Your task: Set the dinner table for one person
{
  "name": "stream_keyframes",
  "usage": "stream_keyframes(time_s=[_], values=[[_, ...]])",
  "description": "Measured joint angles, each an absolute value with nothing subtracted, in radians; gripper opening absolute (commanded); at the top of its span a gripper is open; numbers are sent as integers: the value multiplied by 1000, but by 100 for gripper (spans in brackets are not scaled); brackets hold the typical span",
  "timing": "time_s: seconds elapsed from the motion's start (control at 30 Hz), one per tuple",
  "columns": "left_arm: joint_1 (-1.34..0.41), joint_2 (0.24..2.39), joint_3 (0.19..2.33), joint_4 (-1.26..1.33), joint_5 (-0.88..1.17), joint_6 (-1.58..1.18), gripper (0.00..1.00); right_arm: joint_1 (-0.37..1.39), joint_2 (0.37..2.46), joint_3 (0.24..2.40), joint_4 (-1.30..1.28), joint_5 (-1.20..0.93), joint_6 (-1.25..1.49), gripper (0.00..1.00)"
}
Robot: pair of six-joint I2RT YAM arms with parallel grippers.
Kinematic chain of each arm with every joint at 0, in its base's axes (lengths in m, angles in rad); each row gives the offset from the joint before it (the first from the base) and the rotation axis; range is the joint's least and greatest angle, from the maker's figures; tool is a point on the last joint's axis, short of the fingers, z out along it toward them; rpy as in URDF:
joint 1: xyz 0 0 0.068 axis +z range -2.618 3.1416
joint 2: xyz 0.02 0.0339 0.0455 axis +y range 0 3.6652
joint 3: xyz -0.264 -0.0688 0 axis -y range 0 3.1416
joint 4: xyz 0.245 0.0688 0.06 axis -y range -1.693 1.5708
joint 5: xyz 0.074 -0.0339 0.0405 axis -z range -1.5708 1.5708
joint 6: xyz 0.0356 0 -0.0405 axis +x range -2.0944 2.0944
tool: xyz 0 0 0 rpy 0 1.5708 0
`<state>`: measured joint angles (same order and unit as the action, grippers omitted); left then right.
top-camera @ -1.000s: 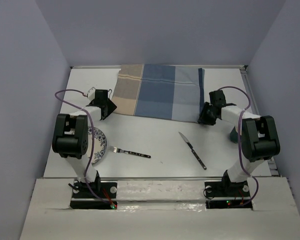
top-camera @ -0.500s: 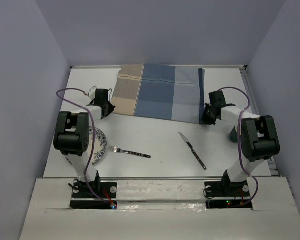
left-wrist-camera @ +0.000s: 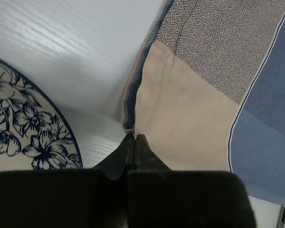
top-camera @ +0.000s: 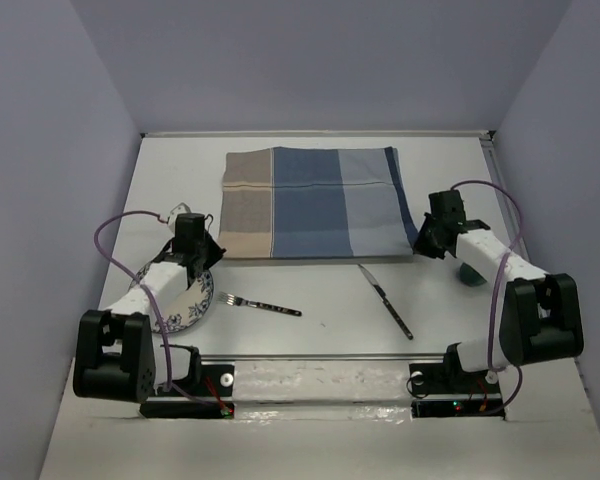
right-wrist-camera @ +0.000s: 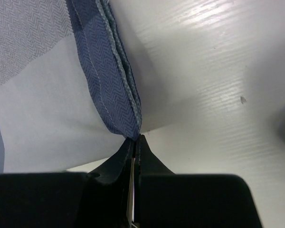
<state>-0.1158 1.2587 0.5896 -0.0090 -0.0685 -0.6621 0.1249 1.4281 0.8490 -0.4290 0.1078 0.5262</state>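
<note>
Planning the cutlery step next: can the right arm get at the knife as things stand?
Probably not yet: the right claw is shut on a near corner of the placemat. The knife lies uncovered on the dinner table close by, so after letting go the way looks free.

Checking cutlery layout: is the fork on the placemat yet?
No, the fork lies on the bare dinner table, nearer the arms than the placemat.
</note>
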Motion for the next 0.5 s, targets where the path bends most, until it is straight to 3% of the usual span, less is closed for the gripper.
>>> stream_keyframes(time_s=[0.33,0.43,0.47,0.5], values=[[-154,1117,488,-109,-24,-667,3,112,1325,775,-494,143,565,2],[-170,1114,486,-130,-26,-668,21,110,1309,753,-508,146,573,11],[-174,1110,486,-134,-27,-670,39,110,1305,750,-518,146,574,34],[-178,1100,485,-142,-27,-671,48,110,1303,750,-521,146,577,42]])
